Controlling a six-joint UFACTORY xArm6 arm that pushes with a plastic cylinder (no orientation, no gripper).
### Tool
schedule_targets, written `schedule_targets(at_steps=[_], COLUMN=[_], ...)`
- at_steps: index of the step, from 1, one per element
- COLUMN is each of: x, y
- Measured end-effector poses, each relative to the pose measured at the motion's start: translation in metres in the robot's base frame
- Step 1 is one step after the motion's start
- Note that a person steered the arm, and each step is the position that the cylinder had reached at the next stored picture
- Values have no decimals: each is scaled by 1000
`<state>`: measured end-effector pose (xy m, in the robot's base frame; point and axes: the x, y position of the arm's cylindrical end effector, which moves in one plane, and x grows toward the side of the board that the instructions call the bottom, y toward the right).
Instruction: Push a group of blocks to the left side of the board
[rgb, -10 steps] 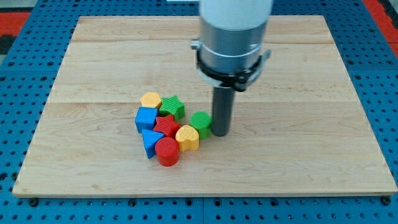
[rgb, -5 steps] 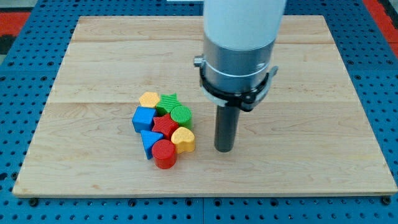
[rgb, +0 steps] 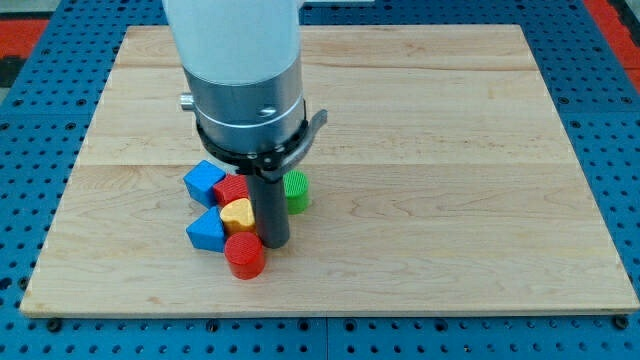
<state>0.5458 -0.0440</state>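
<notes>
My tip (rgb: 274, 243) rests on the wooden board (rgb: 450, 150) just right of a tight cluster of blocks. It touches or nearly touches the yellow heart block (rgb: 238, 214) and the red cylinder (rgb: 244, 256). A blue cube (rgb: 204, 183) and a blue triangle (rgb: 207, 231) lie at the cluster's left. A red block (rgb: 232, 190) sits between them, partly hidden by the rod. A green cylinder (rgb: 296, 190) stands to the rod's right. The arm's body hides anything behind the cluster.
The board lies on a blue pegboard table (rgb: 40, 150). The cluster sits at the lower middle-left of the board, well in from the left edge (rgb: 75, 180).
My tip has swept left by about a sixth of the board's width. The cluster shifted left with it and rearranged. The green cylinder now stands to the rod's right. The yellow hexagon and green star are hidden.
</notes>
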Motion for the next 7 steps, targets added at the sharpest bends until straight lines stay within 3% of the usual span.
schedule_targets(at_steps=[1, 2, 5, 7], x=[39, 71, 29, 34], y=[40, -5, -15, -20])
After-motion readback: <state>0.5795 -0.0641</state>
